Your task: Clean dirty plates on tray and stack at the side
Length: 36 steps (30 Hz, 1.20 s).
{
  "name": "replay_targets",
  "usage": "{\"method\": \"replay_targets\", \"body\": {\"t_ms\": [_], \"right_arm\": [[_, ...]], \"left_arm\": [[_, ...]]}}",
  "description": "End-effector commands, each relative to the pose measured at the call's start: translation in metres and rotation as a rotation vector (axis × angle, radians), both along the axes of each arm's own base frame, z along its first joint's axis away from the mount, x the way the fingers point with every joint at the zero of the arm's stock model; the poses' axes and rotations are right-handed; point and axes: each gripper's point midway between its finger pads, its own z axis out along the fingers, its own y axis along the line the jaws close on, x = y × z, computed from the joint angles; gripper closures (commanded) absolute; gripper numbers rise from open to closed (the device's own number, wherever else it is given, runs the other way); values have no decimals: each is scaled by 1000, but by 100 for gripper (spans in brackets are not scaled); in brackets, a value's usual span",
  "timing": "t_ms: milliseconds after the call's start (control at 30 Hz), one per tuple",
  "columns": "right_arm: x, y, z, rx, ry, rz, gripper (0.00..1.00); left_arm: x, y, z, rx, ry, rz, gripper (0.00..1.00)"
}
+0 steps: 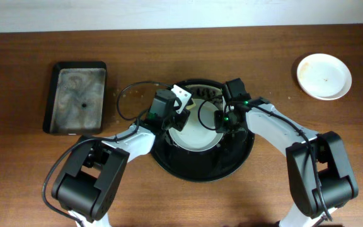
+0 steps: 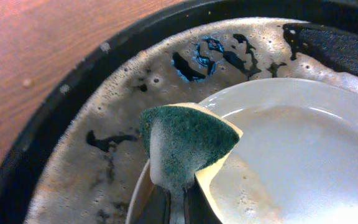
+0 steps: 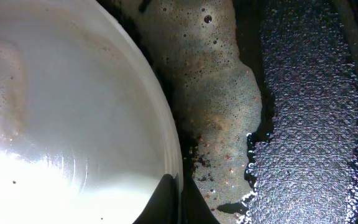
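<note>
The round black tray (image 1: 232,161) lies at the table's middle, its floor partly covered in grey foam (image 2: 104,112). One white plate (image 1: 194,135) lies in it, wet, with a thin brownish soap film (image 2: 303,162). My left gripper (image 1: 180,113) is shut on a green and yellow sponge (image 2: 188,140), which rests on the plate's left rim. My right gripper (image 1: 222,120) is shut on the plate's right rim (image 3: 169,149), one finger inside and one outside (image 3: 178,199). A second white plate (image 1: 323,76) sits on the table at the far right, outside the tray.
A rectangular black sponge tray (image 1: 75,96) with soapy water stands at the left. Dark puddles and bubbles lie on the round tray's floor (image 3: 303,124) to the right of the plate. Bare wooden table surrounds the trays.
</note>
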Motion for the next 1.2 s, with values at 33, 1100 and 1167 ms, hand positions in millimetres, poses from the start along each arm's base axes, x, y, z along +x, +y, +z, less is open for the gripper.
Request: {"method": "replay_targets", "body": {"t_ms": [33,1100,1167], "right_arm": [[-9,-8,-11,-44,41,9,96],[-9,-8,-11,-43,40,9,96],[-9,-8,-11,-44,40,9,96]], "left_arm": [[19,23,-2,119,-84,74,99],[-28,-10,23,-233,229,86,99],[-27,-14,18,-245,234,72,100]]}}
